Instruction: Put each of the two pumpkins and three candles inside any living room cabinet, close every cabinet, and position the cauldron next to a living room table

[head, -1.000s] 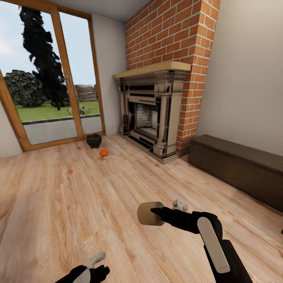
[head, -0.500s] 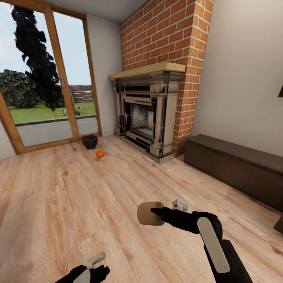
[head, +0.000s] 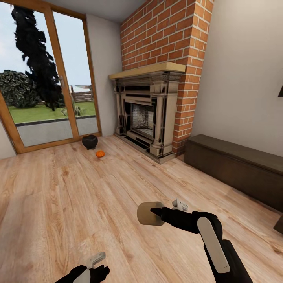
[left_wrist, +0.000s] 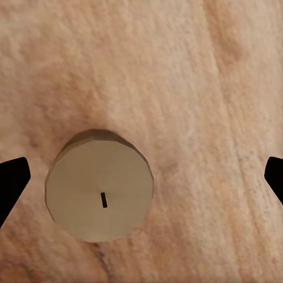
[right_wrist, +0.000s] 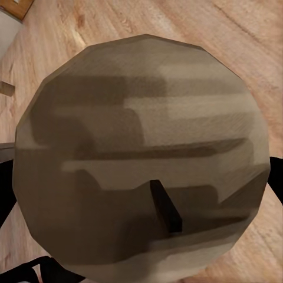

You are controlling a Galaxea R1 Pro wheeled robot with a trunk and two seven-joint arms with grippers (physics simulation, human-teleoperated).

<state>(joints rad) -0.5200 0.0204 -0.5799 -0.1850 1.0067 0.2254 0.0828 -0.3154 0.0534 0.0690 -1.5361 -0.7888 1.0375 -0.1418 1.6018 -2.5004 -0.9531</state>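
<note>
Head view: the right gripper (head: 157,212) grips a candle (head: 150,213), flat end facing left. The closed cabinet (head: 236,167) lies right of the hearth, nearer this arm. The left gripper (head: 96,261) hangs spread over another candle (left_wrist: 99,186) standing upright on the floor.
</note>
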